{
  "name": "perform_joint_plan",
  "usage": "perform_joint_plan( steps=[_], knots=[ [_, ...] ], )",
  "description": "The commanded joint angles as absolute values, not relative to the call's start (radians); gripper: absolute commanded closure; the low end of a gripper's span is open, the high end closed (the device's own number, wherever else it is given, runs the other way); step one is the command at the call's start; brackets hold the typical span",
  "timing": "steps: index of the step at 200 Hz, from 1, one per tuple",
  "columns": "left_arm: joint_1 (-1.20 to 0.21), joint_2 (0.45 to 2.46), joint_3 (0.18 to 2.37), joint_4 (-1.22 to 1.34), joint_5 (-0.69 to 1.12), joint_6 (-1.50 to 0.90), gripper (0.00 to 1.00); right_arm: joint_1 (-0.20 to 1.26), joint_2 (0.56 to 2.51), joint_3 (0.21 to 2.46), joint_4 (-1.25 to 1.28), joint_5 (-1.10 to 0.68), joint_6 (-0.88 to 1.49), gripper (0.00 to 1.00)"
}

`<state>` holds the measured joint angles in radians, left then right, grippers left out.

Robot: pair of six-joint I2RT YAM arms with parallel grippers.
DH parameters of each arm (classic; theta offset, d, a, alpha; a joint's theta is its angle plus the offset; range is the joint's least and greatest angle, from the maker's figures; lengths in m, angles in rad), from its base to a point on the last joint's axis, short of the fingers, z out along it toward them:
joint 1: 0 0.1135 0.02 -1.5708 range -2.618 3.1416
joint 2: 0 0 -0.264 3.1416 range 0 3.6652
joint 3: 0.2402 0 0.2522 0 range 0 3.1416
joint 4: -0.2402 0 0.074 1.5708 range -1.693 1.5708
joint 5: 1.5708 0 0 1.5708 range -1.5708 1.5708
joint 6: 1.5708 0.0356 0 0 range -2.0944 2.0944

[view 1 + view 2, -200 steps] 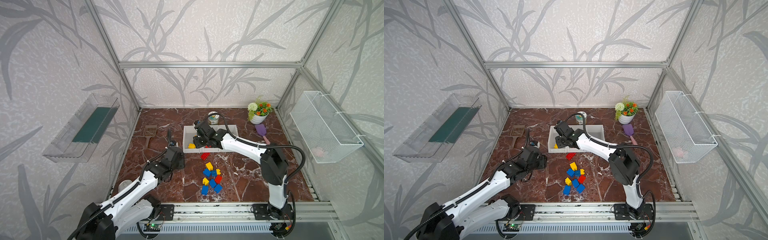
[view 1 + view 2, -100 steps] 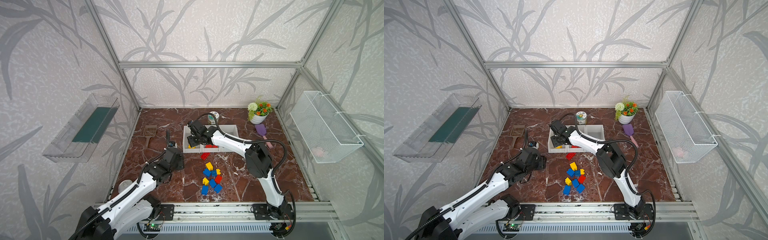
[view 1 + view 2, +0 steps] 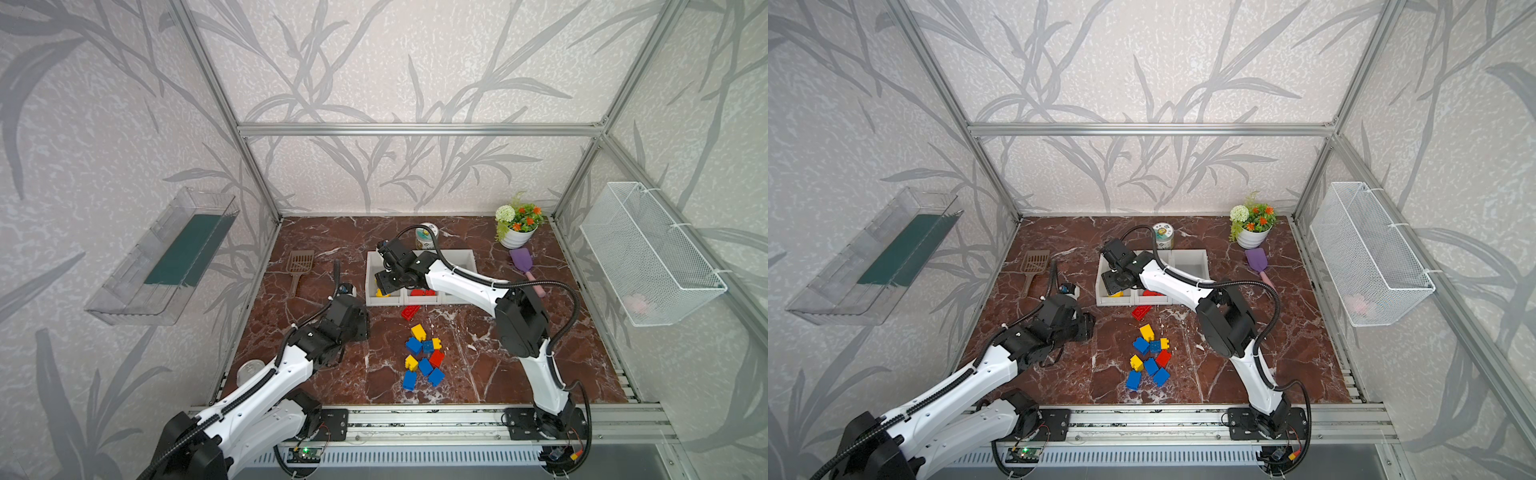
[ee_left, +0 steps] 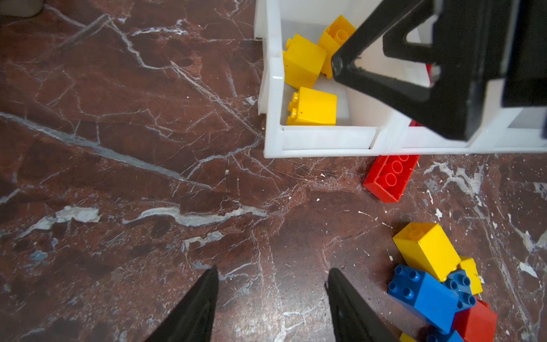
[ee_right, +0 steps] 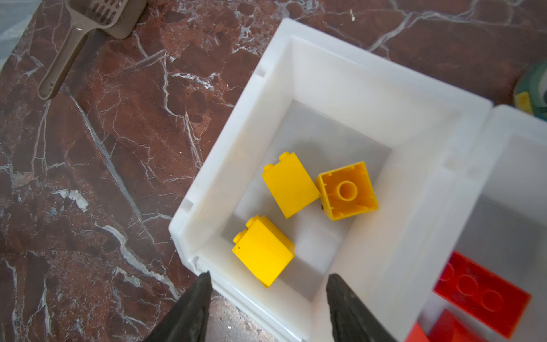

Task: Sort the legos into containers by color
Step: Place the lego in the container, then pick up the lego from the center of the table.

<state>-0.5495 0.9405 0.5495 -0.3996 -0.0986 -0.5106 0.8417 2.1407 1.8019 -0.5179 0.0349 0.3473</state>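
Under halfway, I'd say: three yellow legos [image 5: 288, 185] sit in the left-end bin of the containers [image 3: 459, 266], with red legos [image 5: 482, 293] next door. A mixed pile [image 3: 424, 357] lies mid-frame on the table [image 3: 478, 374]. On the right gripper [image 5: 268, 277] and left gripper [image 4: 272, 271] the fingers are parted and empty.

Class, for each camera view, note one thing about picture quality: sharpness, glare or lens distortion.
Right wrist view: the three yellow plastic bricks are crisp, the red studded bricks blur, and the white plastic bin washes out. Left wrist view: the red-brown marble tabletop is sharp. In a top view, the aluminium frame post leans outward, a wide-angle effect.
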Motion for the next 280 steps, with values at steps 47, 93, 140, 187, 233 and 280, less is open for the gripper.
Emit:
perform_joint_plan(
  steps=[47, 93, 140, 187, 233, 280],
  knots=[
    [-0.555, 1.051, 0.569, -0.294, 0.015, -0.423, 0.37, 0.788, 1.743, 1.402, -0.459, 0.126, 0.422, 0.36],
    [-0.599, 1.247, 0.662, -0.238, 0.071, -0.352, 0.37, 0.778, 1.450, 1.071, -0.449, 0.234, 0.518, 0.35],
    [-0.655, 1.480, 0.842, -0.294, 0.118, -0.252, 0.36, 0.769, 1.227, 0.883, -0.517, 0.342, 0.615, 0.34],
    [-0.703, 1.614, 0.932, -0.325, 0.105, -0.197, 0.36, 0.751, 1.099, 0.803, -0.551, 0.372, 0.670, 0.34],
    [-0.719, 1.694, 0.992, -0.380, 0.055, -0.167, 0.36, 0.738, 1.061, 0.802, -0.564, 0.364, 0.673, 0.33],
    [-0.718, 1.733, 1.030, -0.389, 0.010, -0.150, 0.36, 0.738, 1.057, 0.794, -0.563, 0.358, 0.686, 0.33]
  ],
)
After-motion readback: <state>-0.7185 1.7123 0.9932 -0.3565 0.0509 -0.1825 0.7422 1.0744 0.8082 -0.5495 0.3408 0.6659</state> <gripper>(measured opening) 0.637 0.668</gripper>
